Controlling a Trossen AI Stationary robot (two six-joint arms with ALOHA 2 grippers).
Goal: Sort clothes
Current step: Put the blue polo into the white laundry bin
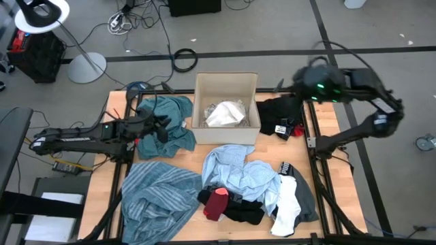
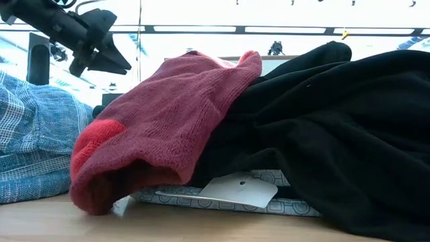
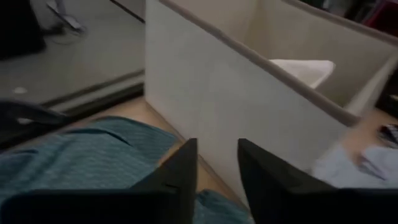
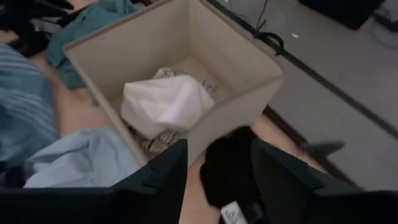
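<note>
High view, table: we see the wooden table (image 1: 327, 122) filling the middle of the frame, with the beige cardboard box (image 1: 226, 88) at upper centre holding a white garment (image 1: 226, 114) on a patterned piece.
High view, left hand: the left hand (image 1: 163, 127) sits left of the box, over the teal garment (image 1: 178, 133); from above we cannot tell how wide its fingers stand.
High view, right hand: the right hand (image 1: 308, 85) is blurred at upper right, above the black garment (image 1: 279, 112) lying just right of the box; we cannot tell its opening here.
High view, other clothes: a blue-grey striped garment (image 1: 158, 197) lies at lower left, a light blue garment (image 1: 242, 170) at lower centre, a red sock (image 1: 216, 203) on black clothing below it, and a white piece (image 1: 287, 204) on grey at lower right.
Low view: the red sock (image 2: 168, 121) fills the centre, draped against black fabric (image 2: 336, 114) on the right; striped cloth (image 2: 33, 141) is at left; a dark hand hangs at upper left.
Left wrist view: our left hand (image 3: 216, 163) shows its fingers parted with nothing between them, above the teal garment (image 3: 87, 155) and beside the box wall (image 3: 205, 93).
Right wrist view: the right hand (image 4: 217, 162) has its fingers spread; the black garment (image 4: 230, 168) shows between them, and we cannot tell whether it is gripped. The box (image 4: 249, 81) with the white garment (image 4: 165, 102) lies beyond.
</note>
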